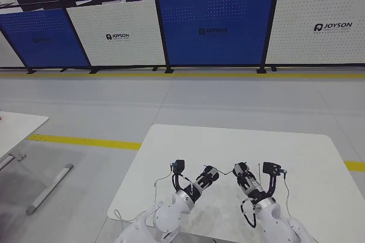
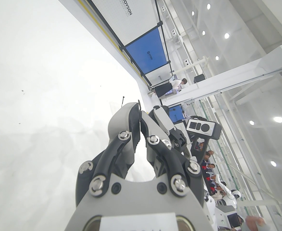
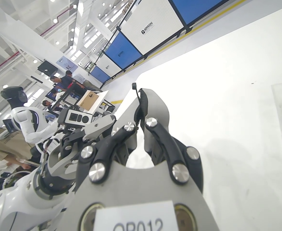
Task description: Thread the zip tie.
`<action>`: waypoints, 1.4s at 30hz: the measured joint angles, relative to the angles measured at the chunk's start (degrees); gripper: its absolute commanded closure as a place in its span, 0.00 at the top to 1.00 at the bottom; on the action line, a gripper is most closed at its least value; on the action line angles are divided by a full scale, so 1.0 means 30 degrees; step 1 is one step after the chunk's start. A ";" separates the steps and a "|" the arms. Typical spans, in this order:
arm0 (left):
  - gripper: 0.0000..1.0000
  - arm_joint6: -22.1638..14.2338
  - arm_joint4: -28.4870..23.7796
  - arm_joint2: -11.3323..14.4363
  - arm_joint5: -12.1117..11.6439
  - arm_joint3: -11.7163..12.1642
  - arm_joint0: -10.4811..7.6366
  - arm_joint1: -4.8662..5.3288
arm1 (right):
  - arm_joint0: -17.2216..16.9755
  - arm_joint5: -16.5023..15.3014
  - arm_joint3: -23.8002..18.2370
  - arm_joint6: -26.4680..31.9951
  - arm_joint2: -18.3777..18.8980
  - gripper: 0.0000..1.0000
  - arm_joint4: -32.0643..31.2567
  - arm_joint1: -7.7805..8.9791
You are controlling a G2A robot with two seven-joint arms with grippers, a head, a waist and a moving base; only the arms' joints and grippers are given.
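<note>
My right fingers (image 3: 155,106): clamped on the zip tie (image 3: 134,86).
My left fingers (image 2: 121,118): pressed together above the bench (image 2: 47,73).

The left arm (image 1: 184,199) and right arm (image 1: 263,205) extend from the near side and angle toward each other. Their grippers are close but apart. The left gripper (image 2: 139,112) has its fingers pressed together on the zip tie. The right gripper (image 3: 141,103) pinches the zip tie (image 3: 134,86).
</note>
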 measured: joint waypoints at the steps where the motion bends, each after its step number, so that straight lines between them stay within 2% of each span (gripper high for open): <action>1: 0.00 0.0000 0.0000 0.0000 0.0000 0.0000 0.0000 0.0000 | 0.0007 0.0104 0.0042 0.0040 -0.0001 0.00 -0.0059 -0.0023; 19: 0.00 0.0030 -0.0026 0.0007 -0.0007 0.0028 -0.0002 -0.0021 | -0.0045 0.0160 0.0081 -0.0009 0.0004 0.00 -0.0049 -0.0065; 24: 0.00 0.0258 -0.0436 -0.0002 -0.0411 0.0160 -0.0034 -0.0144 | -0.0080 0.0120 0.0246 -0.0361 -0.0006 0.00 0.0247 -0.0219; 31: 0.00 0.0166 -0.0555 -0.0140 -0.0785 0.0182 0.0022 -0.0221 | -0.0185 -0.0446 0.0262 -0.0818 -0.0044 0.00 0.0941 -0.0433; 42: 0.00 0.0126 -0.0487 -0.0335 -0.1061 0.0209 0.0141 -0.0318 | -0.0170 -0.0274 0.0291 -0.0438 -0.0104 0.00 0.0869 -0.0647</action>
